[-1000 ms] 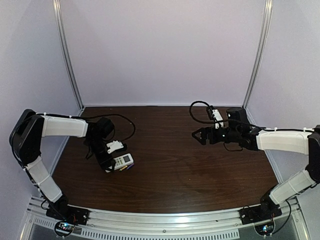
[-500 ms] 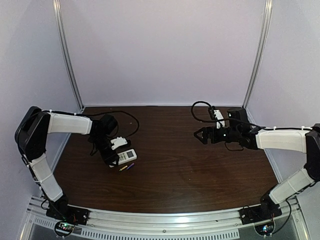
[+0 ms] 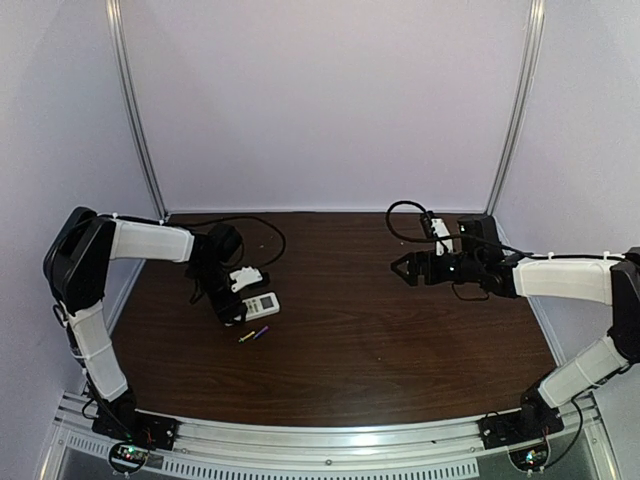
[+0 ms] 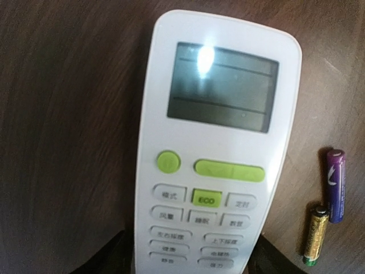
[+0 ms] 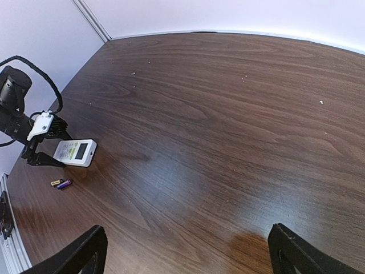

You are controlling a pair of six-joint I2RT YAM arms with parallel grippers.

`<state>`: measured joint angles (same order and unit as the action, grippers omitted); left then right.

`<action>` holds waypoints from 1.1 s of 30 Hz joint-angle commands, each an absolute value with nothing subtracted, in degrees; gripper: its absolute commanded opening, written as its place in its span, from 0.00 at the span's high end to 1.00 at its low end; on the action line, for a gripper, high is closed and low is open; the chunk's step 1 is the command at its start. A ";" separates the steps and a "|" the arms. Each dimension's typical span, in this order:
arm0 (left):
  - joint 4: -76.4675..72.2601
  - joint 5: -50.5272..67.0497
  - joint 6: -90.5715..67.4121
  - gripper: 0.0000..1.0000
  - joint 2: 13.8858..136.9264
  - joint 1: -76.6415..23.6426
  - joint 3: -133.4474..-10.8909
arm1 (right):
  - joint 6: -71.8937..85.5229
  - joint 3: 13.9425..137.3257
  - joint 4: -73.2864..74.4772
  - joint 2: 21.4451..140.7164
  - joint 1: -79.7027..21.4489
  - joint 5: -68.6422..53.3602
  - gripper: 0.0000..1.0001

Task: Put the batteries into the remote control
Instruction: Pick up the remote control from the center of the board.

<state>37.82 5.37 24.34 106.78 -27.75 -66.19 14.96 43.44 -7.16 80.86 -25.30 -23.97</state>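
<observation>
The remote control (image 4: 211, 154) lies face up on the left half of the dark wooden table (image 3: 380, 360), its grey display window pointing away from the left arm and its rows of buttons, with green keys among them, toward the wrist camera. The left gripper (image 4: 194, 262) has the button end between its 2 black fingers (image 4: 117, 257), which sit against the 2 long sides and clasp the handset there. Just beside the remote, on the side toward the near edge of the table, the 2 batteries rest on the wood, apart from the handset. The purple battery (image 4: 335, 185) is closer to the display end and the gold battery (image 4: 315, 235) a little further back, the 2 lying almost parallel and close together. Well apart from all this, over the right half of the table, the right gripper (image 3: 400, 268) hangs above the wood with its fingers (image 5: 85, 254) spread wide and only bare table between them, pointing toward the left side.
</observation>
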 commanded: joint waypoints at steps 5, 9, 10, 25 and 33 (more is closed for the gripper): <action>36.94 8.18 25.97 0.54 111.29 -27.69 -71.36 | 15.30 43.06 -7.51 81.20 -24.72 -24.44 0.00; 36.96 11.52 24.75 0.62 111.36 -27.81 -78.60 | 15.24 43.06 -6.72 79.80 -24.48 -24.71 0.00; 37.04 12.61 23.99 0.65 111.24 -27.97 -80.68 | 15.05 43.07 -6.37 79.11 -24.37 -25.05 0.00; 36.76 51.31 19.60 0.67 103.80 -41.94 -87.18 | 11.15 40.75 -7.94 61.80 -26.24 -41.04 0.00; 36.55 67.01 20.24 0.65 99.86 -46.80 -87.02 | 10.69 42.85 -5.62 55.65 -31.84 -48.41 0.00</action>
